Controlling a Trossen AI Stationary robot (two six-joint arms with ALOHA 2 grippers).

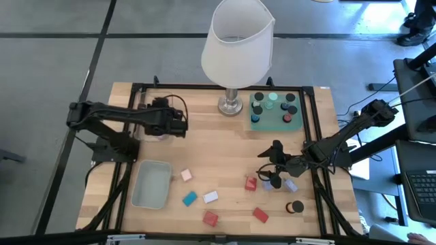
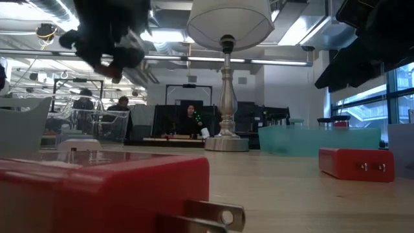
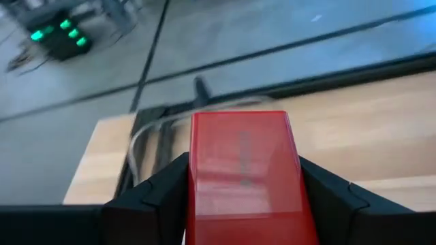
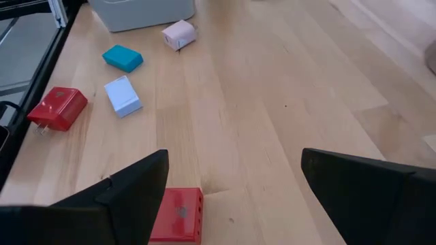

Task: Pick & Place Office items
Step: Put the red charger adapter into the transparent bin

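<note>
My left gripper (image 1: 178, 124) hangs high over the table's far left, shut on a red block (image 3: 245, 170); the low view shows the block (image 2: 111, 70) well above the tabletop. My right gripper (image 1: 276, 167) stands open over the right half, with nothing between its fingers. A red block (image 4: 177, 214) lies flat on the wood just beside one finger. Loose on the table lie a pink block (image 1: 186, 175), a teal one (image 1: 190, 199), a lavender one (image 1: 210, 197), two more red ones (image 1: 210, 218) (image 1: 260, 214) and a black cap (image 1: 295, 207). My left gripper pinches the red block by two opposite long sides (image 3: 201, 177), one finger (image 3: 153, 201) on each side. The fingers slant downward and lie along the block, whose free end sticks out past the fingertips. The block is lifted clear of the table.
A grey-blue bin (image 1: 151, 184) stands at the near left. A tall lamp (image 1: 237, 47) with a white shade rises at the far middle, and beside it lies a green mat (image 1: 264, 122) holding several round caps. A clear tray (image 2: 97, 126) sits at the far left.
</note>
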